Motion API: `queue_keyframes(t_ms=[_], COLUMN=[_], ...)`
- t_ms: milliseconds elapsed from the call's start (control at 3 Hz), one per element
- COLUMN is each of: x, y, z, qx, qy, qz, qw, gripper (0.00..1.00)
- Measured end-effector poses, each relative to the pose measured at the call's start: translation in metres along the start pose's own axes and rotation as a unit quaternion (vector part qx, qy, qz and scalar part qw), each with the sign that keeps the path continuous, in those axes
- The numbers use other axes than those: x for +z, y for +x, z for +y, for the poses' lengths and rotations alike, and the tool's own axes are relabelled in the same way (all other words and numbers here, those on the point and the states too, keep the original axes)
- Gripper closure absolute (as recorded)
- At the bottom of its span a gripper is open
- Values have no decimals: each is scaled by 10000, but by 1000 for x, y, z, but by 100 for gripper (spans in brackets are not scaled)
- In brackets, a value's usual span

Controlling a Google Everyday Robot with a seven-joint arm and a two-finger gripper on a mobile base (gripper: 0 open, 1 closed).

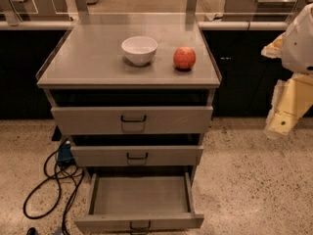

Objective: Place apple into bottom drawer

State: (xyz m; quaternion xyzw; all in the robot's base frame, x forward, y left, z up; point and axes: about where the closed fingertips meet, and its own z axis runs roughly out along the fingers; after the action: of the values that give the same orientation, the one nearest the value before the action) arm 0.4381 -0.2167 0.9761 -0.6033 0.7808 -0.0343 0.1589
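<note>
**On the cabinet top, apple (184, 58) sits well apart from gripper (286, 112)**

On the grey cabinet top (88, 58), the apple rests just right of the white bowl (139, 50), not touching it. Below the 2 upper drawers (132, 120), the bottom drawer (139, 223) stands pulled out. The gripper hangs at the right edge, beside the cabinet and higher than the apple. It is spread open.

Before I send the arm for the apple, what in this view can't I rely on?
Gripper: camera view, far right beside the cabinet, partly cut off by the frame edge.
Bottom drawer: open, but its front handle is cut by the lower edge.
Two upper drawers: their insides are hidden behind their fronts and in shadow.
Apple: its far side faces away from the camera.
</note>
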Motion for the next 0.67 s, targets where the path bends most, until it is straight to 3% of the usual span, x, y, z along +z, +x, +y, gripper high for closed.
queue_keyframes(t_ms=[333, 667], x=[0, -1], y=[0, -1], z=[0, -3], qx=[0, -29], qy=[0, -39], qz=[-1, -261], qw=[10000, 9996], gripper=[0, 0])
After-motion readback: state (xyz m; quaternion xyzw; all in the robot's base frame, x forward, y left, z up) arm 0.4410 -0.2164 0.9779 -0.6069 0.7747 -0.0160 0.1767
